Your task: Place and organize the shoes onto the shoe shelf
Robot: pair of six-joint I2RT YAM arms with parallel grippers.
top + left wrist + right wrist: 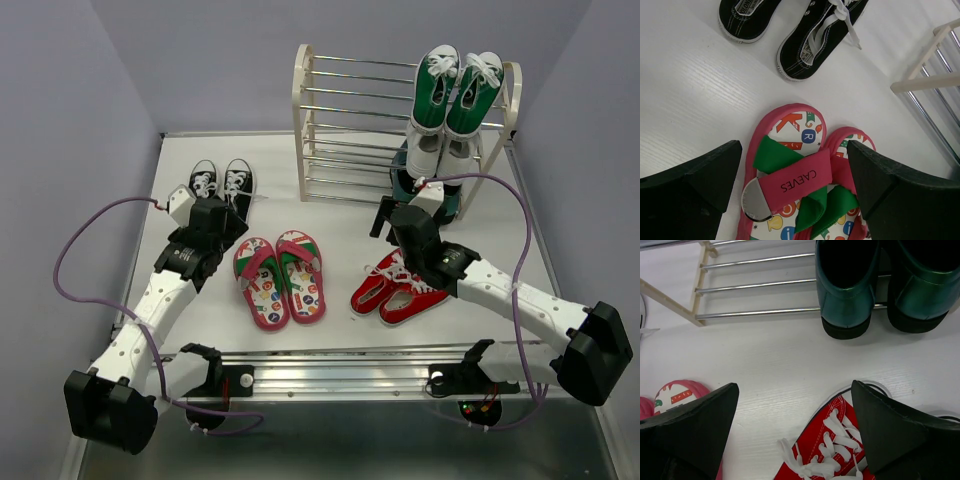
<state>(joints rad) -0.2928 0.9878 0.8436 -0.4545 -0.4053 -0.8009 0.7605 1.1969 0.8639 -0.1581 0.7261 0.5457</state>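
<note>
Left gripper (793,167) near pink-green printed flip-flops (796,131)

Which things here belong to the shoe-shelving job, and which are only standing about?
For the job:
black-white sneakers
red sneakers
flip-flops
shoe shelf

Also for the job:
green-and-white sneakers, on the shelf's top tier
dark green boots, on its lowest rods

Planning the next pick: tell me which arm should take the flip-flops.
Left. The left gripper hangs open right above the flip-flops, its jaws framing them in its wrist view. The right gripper, also open, sits over the red sneakers, farther from the flip-flops.
</note>
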